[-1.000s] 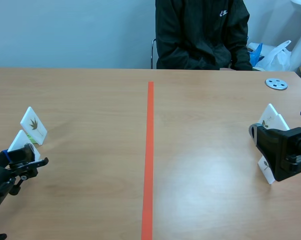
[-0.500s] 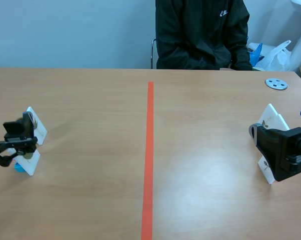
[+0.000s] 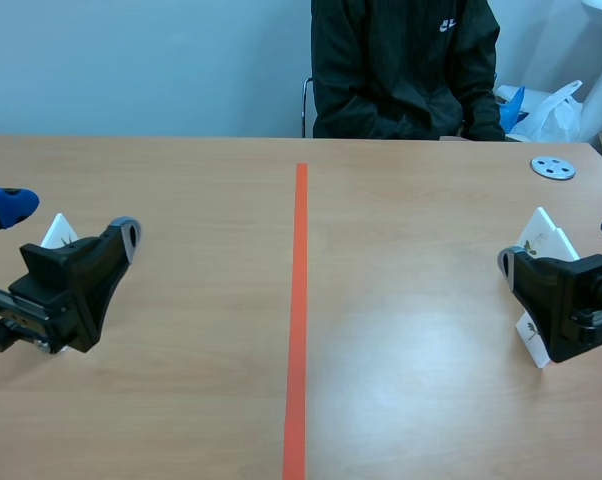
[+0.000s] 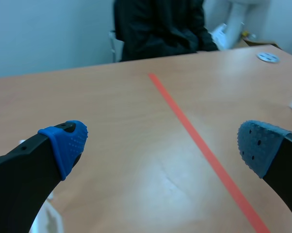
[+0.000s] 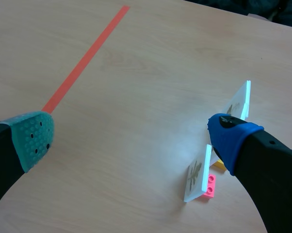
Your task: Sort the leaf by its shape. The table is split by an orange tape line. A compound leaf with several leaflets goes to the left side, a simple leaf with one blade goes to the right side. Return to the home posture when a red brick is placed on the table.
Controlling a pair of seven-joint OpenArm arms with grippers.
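Note:
Left of the orange tape line, a white leaf card peeks out behind my left arm; a second card is hidden by that arm. My left gripper is open and holds nothing; a white card corner shows under its left finger. On the right side stand two white leaf cards, one on a pink brick, the other on a yellow brick. Above them my right gripper is open and holds nothing.
A person in a dark jacket sits across the table. A grey round disc lies at the far right, with plastic bags behind the table's edge. No red brick is in view.
My left gripper opened and let go of the card on the blue brick. The left arm then rose and swung toward the table's middle. The right arm stayed still.

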